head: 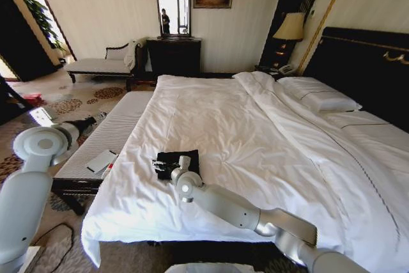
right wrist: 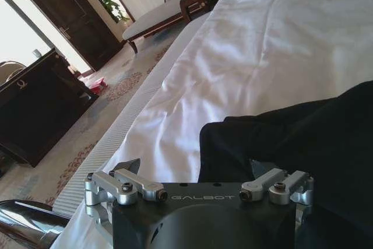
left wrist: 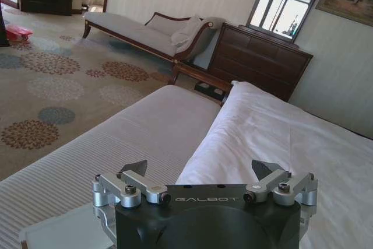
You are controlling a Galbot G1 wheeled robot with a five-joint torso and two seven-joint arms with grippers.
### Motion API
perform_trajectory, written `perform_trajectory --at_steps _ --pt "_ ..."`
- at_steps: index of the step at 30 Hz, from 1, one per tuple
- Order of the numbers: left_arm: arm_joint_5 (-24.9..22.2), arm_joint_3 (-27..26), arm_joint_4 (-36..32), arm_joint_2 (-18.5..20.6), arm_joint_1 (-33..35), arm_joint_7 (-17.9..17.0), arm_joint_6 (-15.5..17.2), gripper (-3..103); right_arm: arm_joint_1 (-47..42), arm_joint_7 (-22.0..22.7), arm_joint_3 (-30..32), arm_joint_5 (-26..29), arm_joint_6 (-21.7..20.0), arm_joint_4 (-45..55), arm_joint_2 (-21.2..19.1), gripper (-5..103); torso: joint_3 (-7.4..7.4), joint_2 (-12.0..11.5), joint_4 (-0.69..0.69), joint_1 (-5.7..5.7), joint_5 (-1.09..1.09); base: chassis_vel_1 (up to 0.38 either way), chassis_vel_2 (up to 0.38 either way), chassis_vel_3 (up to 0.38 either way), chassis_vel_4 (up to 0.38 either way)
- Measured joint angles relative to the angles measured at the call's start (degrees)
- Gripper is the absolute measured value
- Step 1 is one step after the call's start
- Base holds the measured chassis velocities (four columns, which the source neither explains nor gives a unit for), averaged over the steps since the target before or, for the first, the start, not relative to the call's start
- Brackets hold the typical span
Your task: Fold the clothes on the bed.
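I see the bed [head: 268, 126] with white sheets; black T-shirt [head: 182, 158], folded small, lies near its foot edge. My right gripper [right wrist: 195, 173] sits at the shirt's edge, fingers spread. Left gripper [left wrist: 204, 173] hangs spread over the striped bench [head: 115, 135].

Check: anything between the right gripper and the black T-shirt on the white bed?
Nothing visible. The right gripper, fingers open, is already at the left edge of the folded black fabric T-shirt on the white-sheeted bed. The left gripper hangs over the striped bench.
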Motion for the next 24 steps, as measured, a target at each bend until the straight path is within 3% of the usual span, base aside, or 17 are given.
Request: perform_trajectory --at_steps 6,12,14,15,17,18,19,22,24 --pt "0.07 -1.72 -0.56 -0.33 2.27 -0.02 0.00 100 3.34 -0.91 1.65 -1.82 0.68 -1.79 -1.16 100 0.00 0.00 -0.01 0.00 0.00 0.000 0.000 0.000 0.000" --pt "-0.26 -1.52 -2.84 -0.93 4.45 0.33 0.00 100 6.74 -0.06 8.65 -1.55 2.71 2.66 -7.50 100 0.00 0.00 -0.01 0.00 0.02 0.000 0.000 0.000 0.000" --pt "-2.52 -1.68 -4.45 -0.27 5.81 0.17 0.00 100 7.65 -0.15 11.20 -2.94 4.58 4.31 -13.20 100 0.00 0.00 0.00 0.00 0.03 0.000 0.000 0.000 0.000" --pt "-2.52 -1.68 -4.45 -0.27 5.81 0.17 0.00 100 7.65 -0.15 11.20 -2.94 4.58 4.31 -13.20 100 0.00 0.00 0.00 0.00 0.03 0.000 0.000 0.000 0.000" --pt "-1.73 -1.84 -5.70 0.59 7.91 0.94 -0.36 100 7.70 -0.54 13.31 -3.79 5.94 5.28 -18.36 100 0.00 0.00 -0.05 0.01 0.03 0.000 0.000 0.000 0.000" --pt "3.56 -1.87 -7.19 1.63 12.04 4.39 -4.31 100 6.53 -1.03 16.04 -5.98 7.67 6.81 -24.32 100 0.00 0.00 -0.06 0.00 0.04 0.000 0.000 0.000 0.000" --pt "3.56 -1.87 -7.19 1.63 12.04 4.39 -4.31 100 6.53 -1.03 16.04 -5.98 7.67 6.81 -24.32 100 0.00 0.00 -0.06 0.00 0.04 0.000 0.000 0.000 0.000" --pt "10.24 -2.54 -9.50 1.11 17.49 7.76 -9.61 100 1.05 -3.81 22.29 -10.86 9.64 9.82 -32.70 100 0.00 0.00 -0.01 0.00 0.07 0.000 0.000 0.000 0.000" --pt "13.46 -2.92 -10.97 -0.58 19.88 8.03 -11.79 100 -3.17 -4.65 27.87 -12.16 9.98 12.08 -36.50 100 0.00 0.00 -0.02 0.00 0.05 0.000 0.000 0.000 0.000"
